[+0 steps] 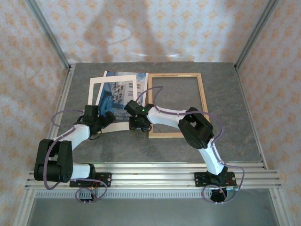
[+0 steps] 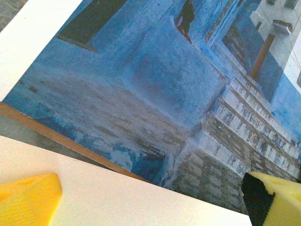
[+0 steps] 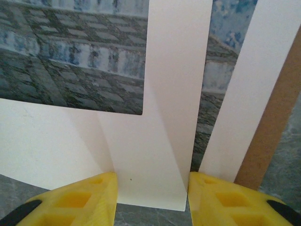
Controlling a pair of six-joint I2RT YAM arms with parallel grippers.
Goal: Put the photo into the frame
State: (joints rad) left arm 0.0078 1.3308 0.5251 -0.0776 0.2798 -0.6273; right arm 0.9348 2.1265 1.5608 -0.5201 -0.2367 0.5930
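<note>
Left gripper (image 1: 107, 118): standing wide open, hovering over the near border of the mat (image 1: 96, 81).
Right gripper (image 1: 135, 123): sitting half apart astride a white strip (cannot tell if it is gripping).
Photo (image 1: 118, 89): lying tilted under the mat, just beyond both grippers, long axis running away from them.
Frame (image 1: 203, 101): lying just right of the photo, with the right arm sitting nearer.

Colours on my feeds
I see the photo (image 2: 155, 84) blue and grey, the mat (image 1: 94, 92) cream, the frame (image 1: 174, 75) light wood, the tabletop (image 1: 225, 136) mottled grey.
</note>
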